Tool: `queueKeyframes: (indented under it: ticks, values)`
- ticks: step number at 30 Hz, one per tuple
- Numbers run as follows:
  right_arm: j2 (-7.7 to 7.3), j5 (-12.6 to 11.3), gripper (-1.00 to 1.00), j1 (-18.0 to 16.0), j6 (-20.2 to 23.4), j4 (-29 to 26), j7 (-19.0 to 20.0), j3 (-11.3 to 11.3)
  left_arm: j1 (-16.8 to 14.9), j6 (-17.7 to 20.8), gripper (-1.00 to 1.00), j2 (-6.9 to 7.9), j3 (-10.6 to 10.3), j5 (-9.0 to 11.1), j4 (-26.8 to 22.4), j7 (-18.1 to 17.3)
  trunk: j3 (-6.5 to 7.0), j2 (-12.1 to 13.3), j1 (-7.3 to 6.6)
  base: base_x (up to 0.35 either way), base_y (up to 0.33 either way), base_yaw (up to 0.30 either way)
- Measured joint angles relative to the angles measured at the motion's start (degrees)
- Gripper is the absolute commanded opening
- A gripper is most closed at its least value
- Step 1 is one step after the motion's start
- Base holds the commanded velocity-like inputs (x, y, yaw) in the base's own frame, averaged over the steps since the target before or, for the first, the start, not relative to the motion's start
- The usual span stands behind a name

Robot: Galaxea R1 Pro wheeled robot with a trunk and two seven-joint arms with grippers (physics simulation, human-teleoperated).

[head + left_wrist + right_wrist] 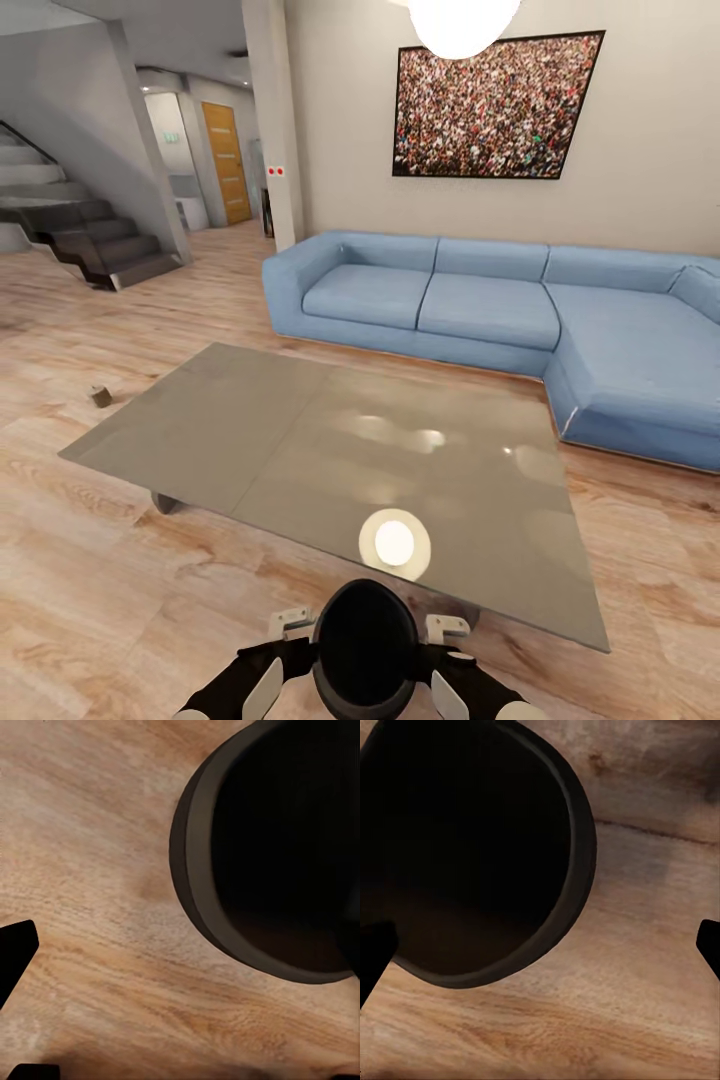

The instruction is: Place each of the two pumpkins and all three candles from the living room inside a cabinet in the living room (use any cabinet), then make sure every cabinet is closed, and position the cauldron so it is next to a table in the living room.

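Cauldron point(364, 648) carried between both arms by the table

Left tool point(15, 1012) and right tool point(540, 952) stand spread, flanking it; one alone couldn't steady it

1. Bright, even room; my head view has the ceiling lamp point(462, 22) blown out top centre.
2. Lamp glare spots on the glossy table point(300, 430).
3. Wrist views soft; cauldron point(285, 847) interior pure black.

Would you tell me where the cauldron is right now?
In the head view the cauldron sits low and centre between both arms, over the wooden floor just before the table's near edge.
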Motion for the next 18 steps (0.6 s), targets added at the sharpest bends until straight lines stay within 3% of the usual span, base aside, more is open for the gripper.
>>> queueKeyframes:
  ticks: [18]
  values:
    - [0.0,0.0,1.0,0.0,0.3,-0.1,0.8,0.0,0.0,0.0,1.0,0.0,0.0,0.0,0.0,0.0,3.23,7.2,-3.95,-0.004,0.0,0.0]
